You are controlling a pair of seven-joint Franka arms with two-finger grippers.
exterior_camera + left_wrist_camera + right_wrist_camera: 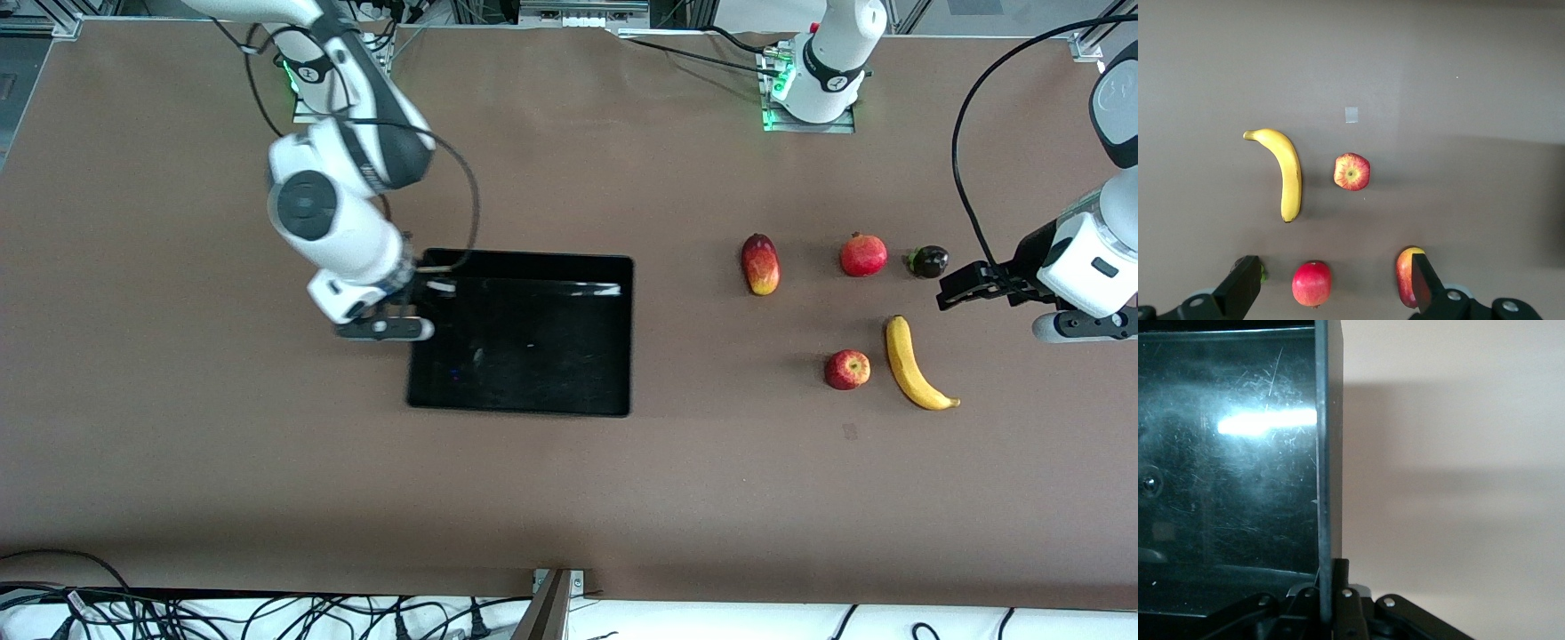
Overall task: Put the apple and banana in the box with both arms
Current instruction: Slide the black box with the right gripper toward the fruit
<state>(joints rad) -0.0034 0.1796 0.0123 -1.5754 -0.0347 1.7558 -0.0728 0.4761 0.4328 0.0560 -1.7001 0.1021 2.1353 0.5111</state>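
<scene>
Black box (1327, 453) wall between jaws

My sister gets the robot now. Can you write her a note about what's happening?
Right gripper: jaws shut on the box wall at the right arm's end.
Left gripper: jaws open, empty, over the fruit.
Apple and banana lie side by side on the table toward the left arm's end.
Done: the box is gripped.
Left: pick up both fruits and put them in the box.
</scene>
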